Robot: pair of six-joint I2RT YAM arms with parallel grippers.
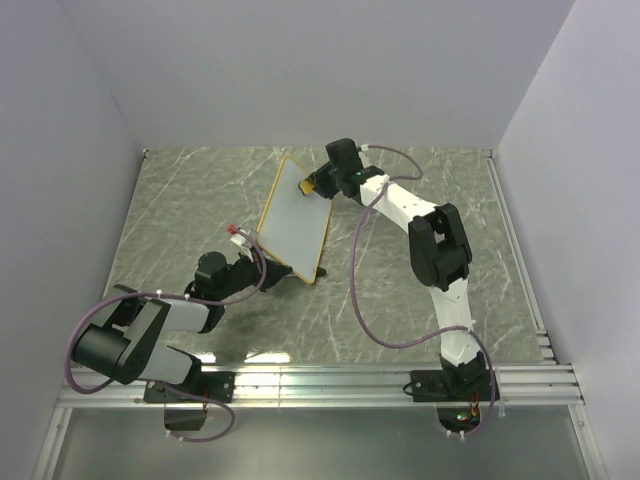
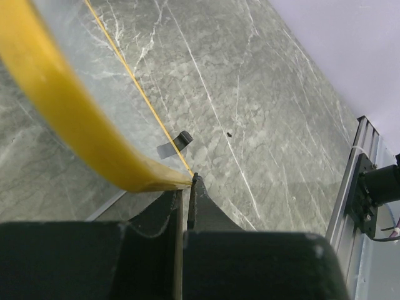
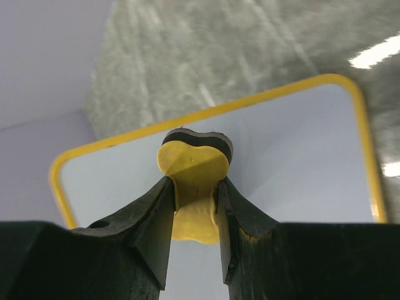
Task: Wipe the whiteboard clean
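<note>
Finger-pinching the whiteboard (image 1: 295, 218) corner with left gripper (image 2: 186, 194), clamping eraser (image 3: 192, 165) in right gripper (image 3: 194, 185), risking it twisting loose under wiping pressure.

The whiteboard (image 1: 296, 218) has a smooth glossy face and yellow plastic frame; the eraser (image 3: 192, 165) is matt yellow with dark felt-like backing; surface (image 1: 190, 200) veined grey stone; fingers (image 3: 147, 237) matt black.

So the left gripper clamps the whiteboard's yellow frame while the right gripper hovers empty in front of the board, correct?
Not empty. The right wrist view shows the right gripper shut on a small yellow bone-shaped eraser in front of the whiteboard. The left gripper does clamp the yellow frame.
</note>
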